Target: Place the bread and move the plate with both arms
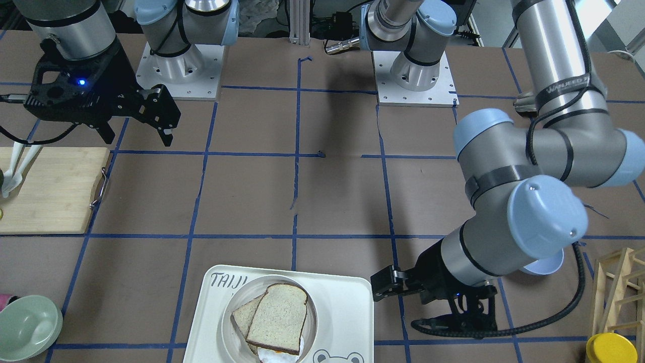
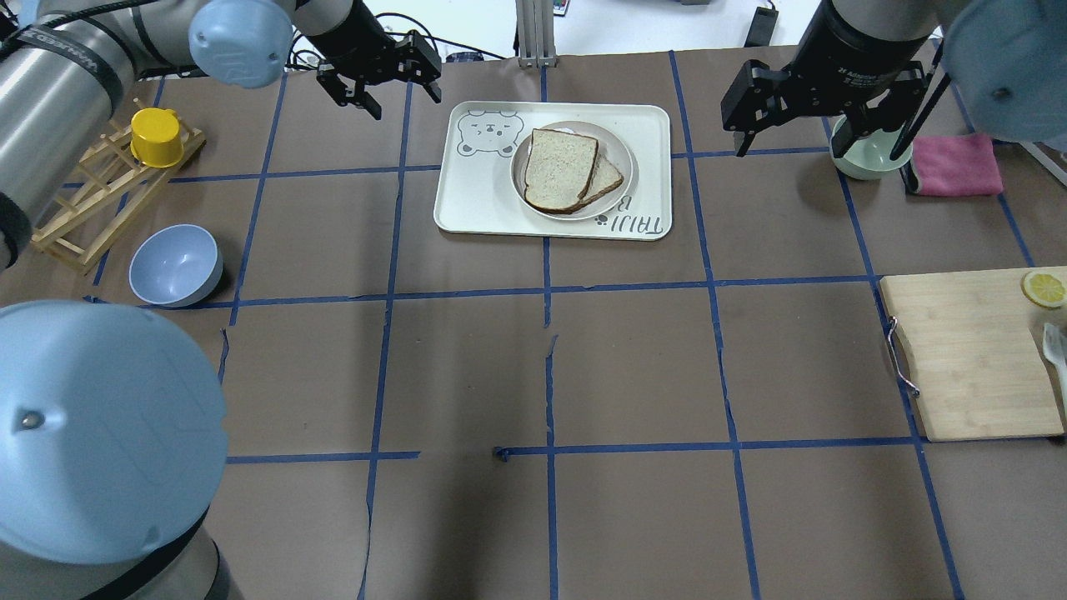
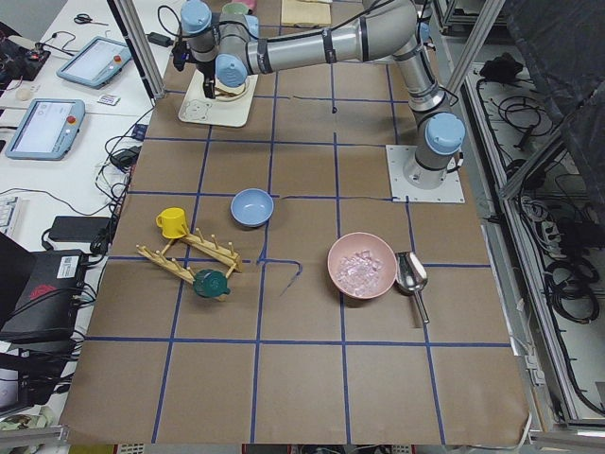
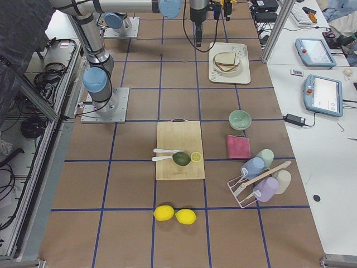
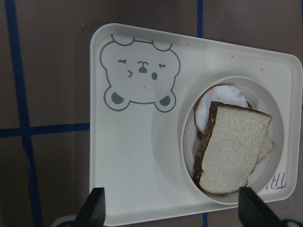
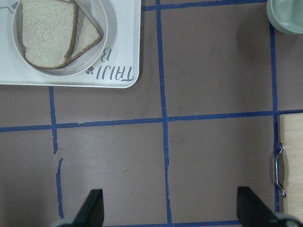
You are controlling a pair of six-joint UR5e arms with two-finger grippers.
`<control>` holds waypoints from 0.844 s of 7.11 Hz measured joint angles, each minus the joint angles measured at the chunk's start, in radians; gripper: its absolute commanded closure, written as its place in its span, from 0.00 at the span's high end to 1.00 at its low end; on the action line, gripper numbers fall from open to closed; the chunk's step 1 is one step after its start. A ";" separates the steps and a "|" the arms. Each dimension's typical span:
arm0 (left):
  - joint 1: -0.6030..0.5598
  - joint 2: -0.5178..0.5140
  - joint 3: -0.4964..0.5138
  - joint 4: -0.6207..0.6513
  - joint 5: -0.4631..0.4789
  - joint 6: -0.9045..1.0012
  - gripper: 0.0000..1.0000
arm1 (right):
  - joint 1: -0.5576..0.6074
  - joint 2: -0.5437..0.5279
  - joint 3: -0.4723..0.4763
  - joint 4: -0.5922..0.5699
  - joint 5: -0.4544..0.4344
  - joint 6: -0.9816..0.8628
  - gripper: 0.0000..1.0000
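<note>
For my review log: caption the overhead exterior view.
Speckled dark-crusted bread slice atop a paler slice on the round white plate in a rectangular tray; left pincer and right pincer open.

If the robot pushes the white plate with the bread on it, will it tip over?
Probably it slides rather than tips: the plate is low, wide and flat on the smooth-looking tray. It looks stiff, so it should keep its shape. The bread lies loose on another slice, so a quick shove might shift it.
</note>
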 measured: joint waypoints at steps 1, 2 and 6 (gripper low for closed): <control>0.010 0.063 -0.036 -0.048 0.050 0.000 1.00 | -0.006 0.003 -0.001 -0.001 0.002 -0.010 1.00; 0.016 0.136 -0.091 -0.079 0.089 0.000 1.00 | -0.010 0.004 -0.002 0.000 0.004 -0.015 1.00; 0.021 0.377 -0.351 -0.114 0.251 -0.050 1.00 | -0.017 0.004 -0.006 0.000 0.010 -0.016 1.00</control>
